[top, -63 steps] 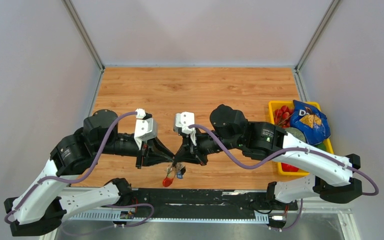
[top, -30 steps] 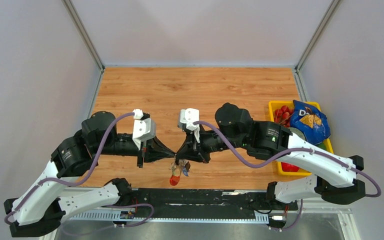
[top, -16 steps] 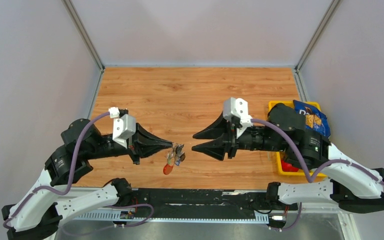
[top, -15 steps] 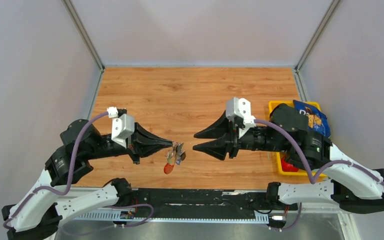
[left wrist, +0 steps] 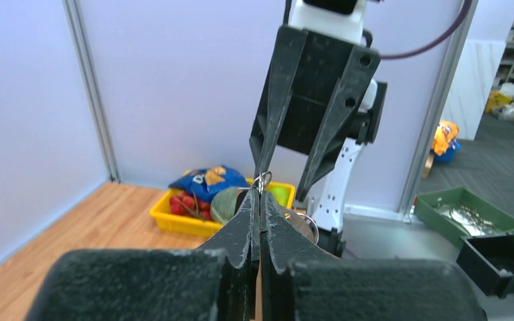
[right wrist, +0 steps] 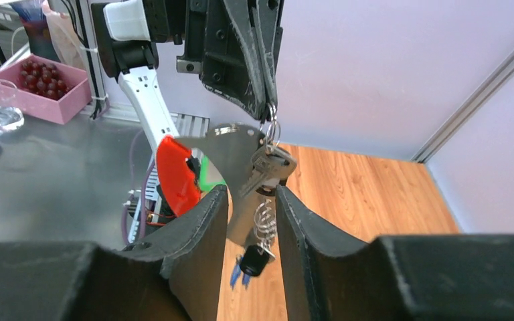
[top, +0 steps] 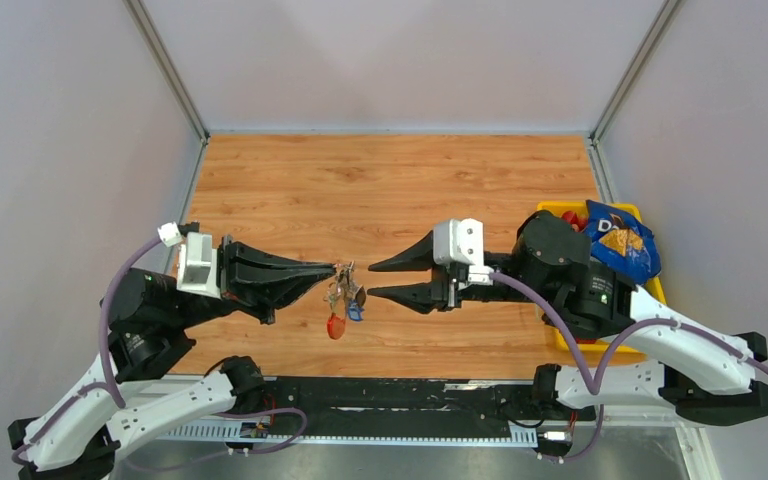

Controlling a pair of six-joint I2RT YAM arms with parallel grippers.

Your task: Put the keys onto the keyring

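Between the closed tips of my left gripper (top: 332,268) the keyring (top: 342,298) is pinched and hangs below them, the key (right wrist: 253,262) seemingly dangling low on it, while my right gripper (top: 371,281) stands apart and empty just beside, so I would pull it away straight, without brushing the keyring.

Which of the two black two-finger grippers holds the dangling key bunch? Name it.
The left gripper: its jaws are pressed shut on the thin metal keyring. The right gripper stands open, gripping nothing.
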